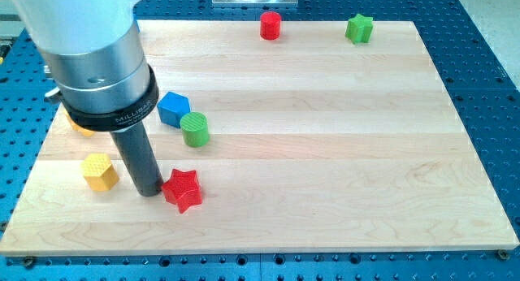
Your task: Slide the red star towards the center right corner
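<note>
The red star lies on the wooden board at the view's lower left. My tip stands right at the star's left side, touching or almost touching it. The rod rises from there to the big grey arm body at the view's upper left.
A yellow hexagon block lies left of my tip. A blue block and a green cylinder sit above the star. An orange block is mostly hidden behind the arm. A red cylinder and a green star sit at the top edge.
</note>
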You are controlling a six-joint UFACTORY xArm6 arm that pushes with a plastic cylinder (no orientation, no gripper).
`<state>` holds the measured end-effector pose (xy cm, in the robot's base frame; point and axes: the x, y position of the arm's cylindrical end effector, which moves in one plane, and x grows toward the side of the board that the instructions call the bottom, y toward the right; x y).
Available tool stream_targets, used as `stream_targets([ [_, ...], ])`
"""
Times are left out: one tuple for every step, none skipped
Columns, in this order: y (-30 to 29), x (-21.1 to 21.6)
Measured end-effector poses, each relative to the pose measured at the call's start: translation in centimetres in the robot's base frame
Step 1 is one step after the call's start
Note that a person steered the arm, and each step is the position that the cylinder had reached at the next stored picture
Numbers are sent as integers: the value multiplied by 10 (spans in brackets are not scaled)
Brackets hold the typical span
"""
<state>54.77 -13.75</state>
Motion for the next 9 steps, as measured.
stream_targets([
  [32, 15],
  [48, 37],
  [122, 31],
  [188, 16],
  [225, 10],
  [265, 11],
  [238, 37],
  [268, 37],
  [322, 13],
])
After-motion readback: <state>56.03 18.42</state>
